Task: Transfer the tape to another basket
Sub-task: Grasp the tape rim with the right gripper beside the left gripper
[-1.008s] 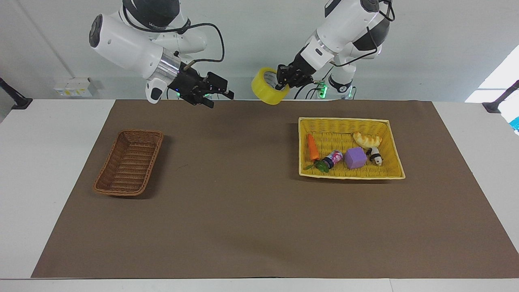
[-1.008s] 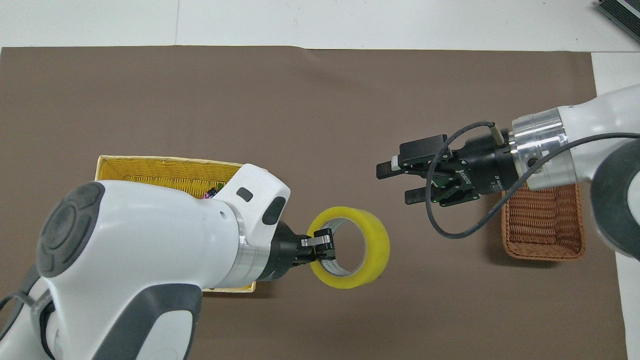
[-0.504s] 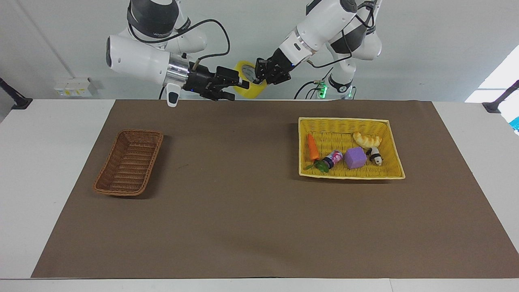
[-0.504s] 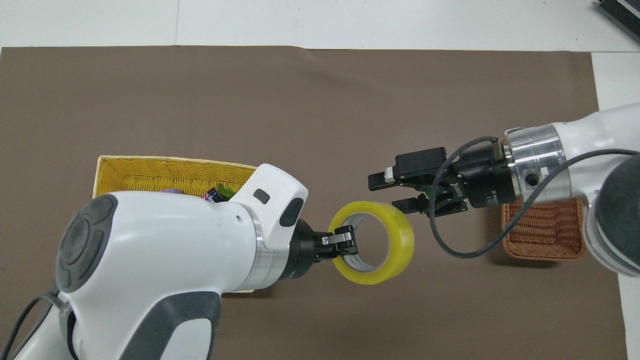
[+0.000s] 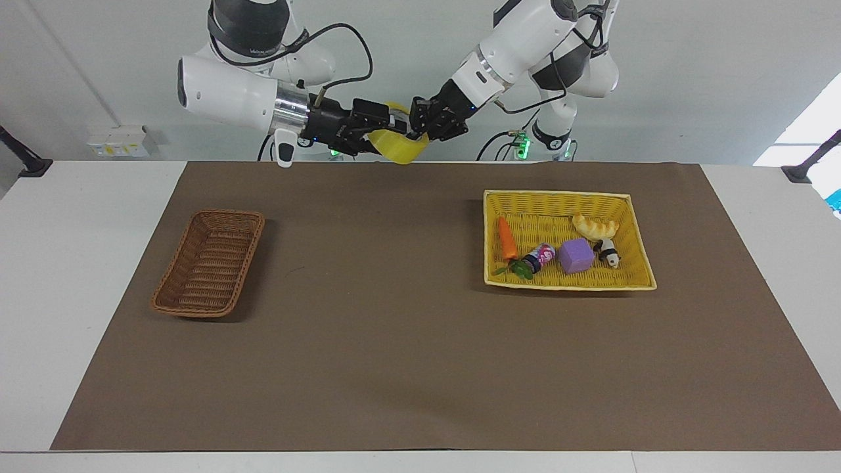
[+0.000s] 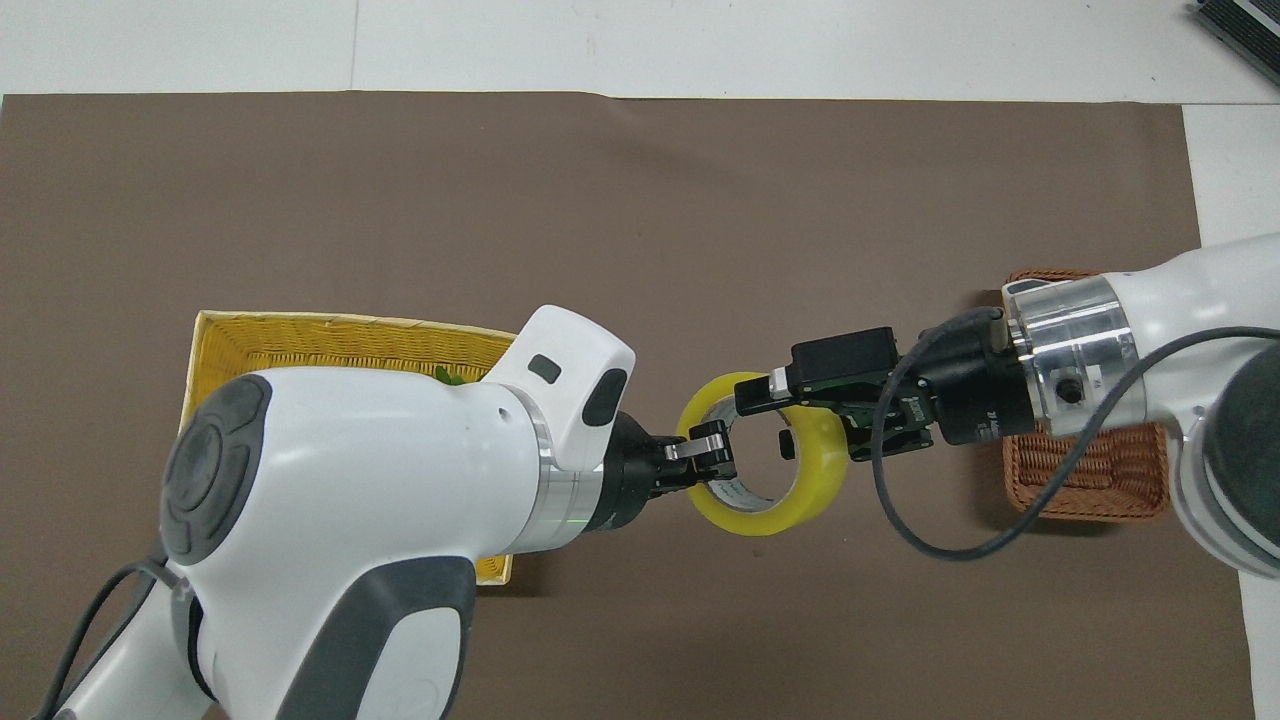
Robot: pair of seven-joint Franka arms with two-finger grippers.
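Facing view: the tape [image 5: 397,146] hangs high over the brown mat's [image 5: 394,368] edge nearest the robots, between the two arms, and both grippers hide most of it; only its lower yellow arc shows clearly. The left gripper [image 5: 418,125] is clamped on the roll's wall. The right gripper [image 5: 387,126] reaches into it, jaws spread wide, one finger in the hole; whether they touch the roll is hard to tell. The basket [image 5: 209,263] sits at the right arm's end of the mat; the yellow basket [image 5: 631,223], with a carrot [image 5: 504,238], purple cube [image 5: 576,255], bread [image 5: 594,226] and small bottle [image 5: 539,255], sits at the left arm's end. A pale wall with a socket strip [image 5: 118,140] rises above the white table [image 5: 72,217].

Overhead view: the left gripper [image 6: 718,462] pinches the tape [image 6: 790,500], the right gripper [image 6: 775,420] straddles its rim. The left arm covers most of the yellow basket [image 6: 330,340], the right arm part of the basket [image 6: 1100,480]. The mat [image 6: 600,220] lies bare above them.
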